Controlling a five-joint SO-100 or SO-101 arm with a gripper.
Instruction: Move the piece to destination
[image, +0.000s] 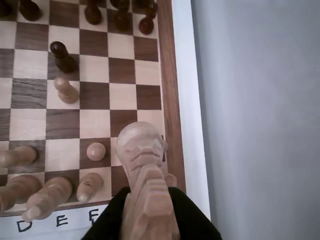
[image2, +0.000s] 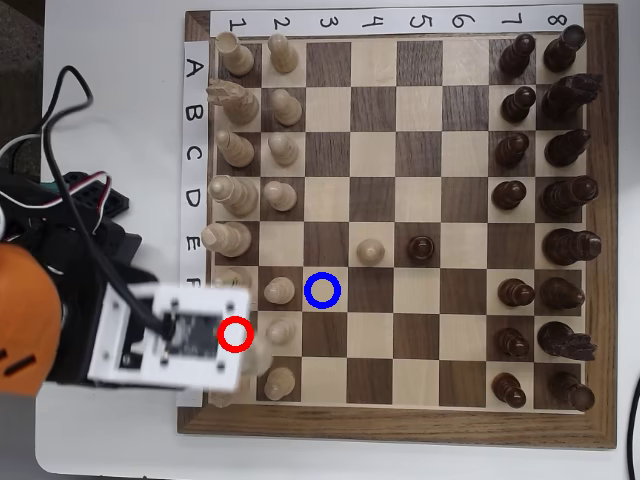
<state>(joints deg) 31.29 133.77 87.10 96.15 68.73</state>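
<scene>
Close to the wrist camera, the piece (image: 142, 160), a pale carved knight, fills the lower middle of the wrist view. My gripper (image: 147, 200) has its black fingers (image: 112, 212) pressed against both sides of it, shut on it. In the overhead view the gripper (image2: 238, 348) hangs over the board's lower left corner by a red ring (image2: 235, 335), and its white body hides most of the knight. The destination (image2: 322, 290), a light square with a blue ring, lies empty just right of a pale pawn (image2: 278, 290).
Pale pieces (image2: 232, 190) fill the two left columns in the overhead view and dark pieces (image2: 545, 200) the two right ones. A pale pawn (image2: 371, 250) and a dark pawn (image2: 421, 248) stand mid-board. The board's wooden rim (image: 172, 100) runs right of the knight.
</scene>
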